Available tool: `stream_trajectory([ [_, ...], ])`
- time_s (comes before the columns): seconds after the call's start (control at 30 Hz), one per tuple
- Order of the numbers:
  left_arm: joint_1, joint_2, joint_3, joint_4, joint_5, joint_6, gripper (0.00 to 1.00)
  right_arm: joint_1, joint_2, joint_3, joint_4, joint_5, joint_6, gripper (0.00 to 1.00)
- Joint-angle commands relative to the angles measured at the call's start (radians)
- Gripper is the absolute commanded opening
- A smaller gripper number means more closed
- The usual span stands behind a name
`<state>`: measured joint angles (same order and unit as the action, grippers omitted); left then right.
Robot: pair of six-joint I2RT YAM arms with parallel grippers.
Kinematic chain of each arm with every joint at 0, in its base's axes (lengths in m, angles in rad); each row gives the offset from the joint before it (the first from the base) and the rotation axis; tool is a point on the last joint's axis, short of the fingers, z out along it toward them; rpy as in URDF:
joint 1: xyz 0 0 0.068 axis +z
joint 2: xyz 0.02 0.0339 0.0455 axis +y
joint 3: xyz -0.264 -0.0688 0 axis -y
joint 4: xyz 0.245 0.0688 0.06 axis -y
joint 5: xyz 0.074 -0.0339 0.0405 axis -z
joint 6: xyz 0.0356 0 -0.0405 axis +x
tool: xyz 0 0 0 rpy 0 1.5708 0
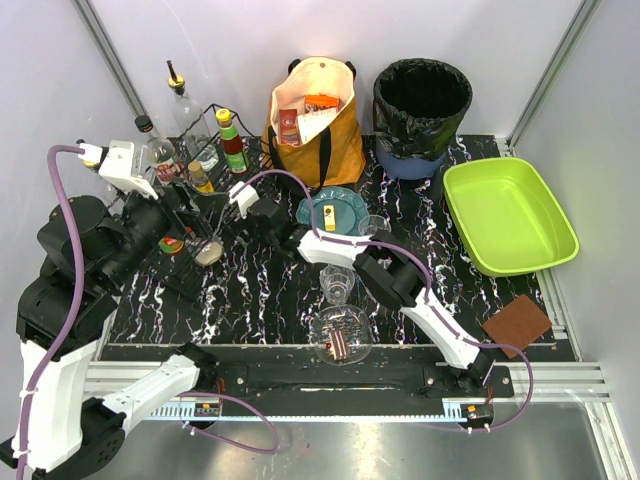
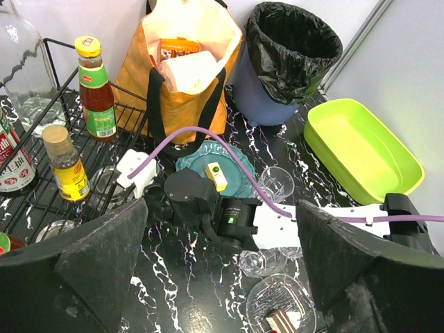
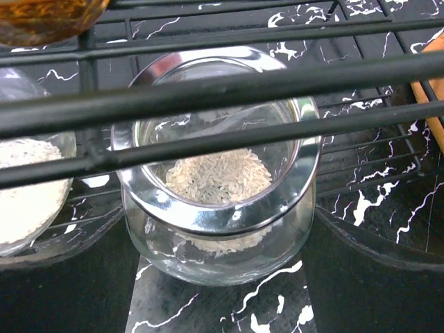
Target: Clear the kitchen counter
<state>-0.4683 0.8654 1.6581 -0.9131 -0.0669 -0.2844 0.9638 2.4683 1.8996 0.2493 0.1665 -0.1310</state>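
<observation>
The kitchen counter [image 1: 260,300] is black with white veins. My right gripper [image 1: 252,213] reaches left to the black wire rack [image 1: 212,165]. In the right wrist view, the right gripper [image 3: 220,274] has its fingers [image 3: 62,277] pressed on both sides of a glass jar of rice [image 3: 218,187], which stands upright behind the rack's bars. My left gripper [image 1: 168,205] is raised over the counter's left side. In the left wrist view, the left gripper [image 2: 222,277] is wide open and empty.
A teal plate [image 1: 333,210] holds a yellow item. Two clear cups [image 1: 338,283] [image 1: 372,225] and a clear dish with cake [image 1: 340,335] stand mid-counter. A brown pad [image 1: 517,323], green tray [image 1: 508,215], bin [image 1: 421,105] and tote bag [image 1: 313,115] lie beyond. Bottles fill the rack.
</observation>
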Motion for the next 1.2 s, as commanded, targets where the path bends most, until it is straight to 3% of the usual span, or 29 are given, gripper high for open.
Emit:
stream_trajectory([
  [0.0, 0.005, -0.005, -0.006, 0.02, -0.016, 0.002, 0.92, -0.016, 0.03, 0.087, 0.074, -0.001, -0.01, 0.29],
  [0.63, 0.003, -0.005, -0.018, 0.011, -0.027, 0.004, 0.93, -0.022, 0.084, 0.148, 0.119, -0.002, -0.024, 0.99],
  [0.93, 0.003, -0.002, -0.026, 0.011, -0.028, 0.005, 0.93, -0.022, 0.057, 0.118, 0.146, 0.013, -0.015, 1.0],
  [1.17, 0.003, -0.005, -0.027, 0.011, -0.03, 0.007, 0.93, -0.02, -0.051, -0.028, 0.226, -0.007, 0.005, 1.0],
])
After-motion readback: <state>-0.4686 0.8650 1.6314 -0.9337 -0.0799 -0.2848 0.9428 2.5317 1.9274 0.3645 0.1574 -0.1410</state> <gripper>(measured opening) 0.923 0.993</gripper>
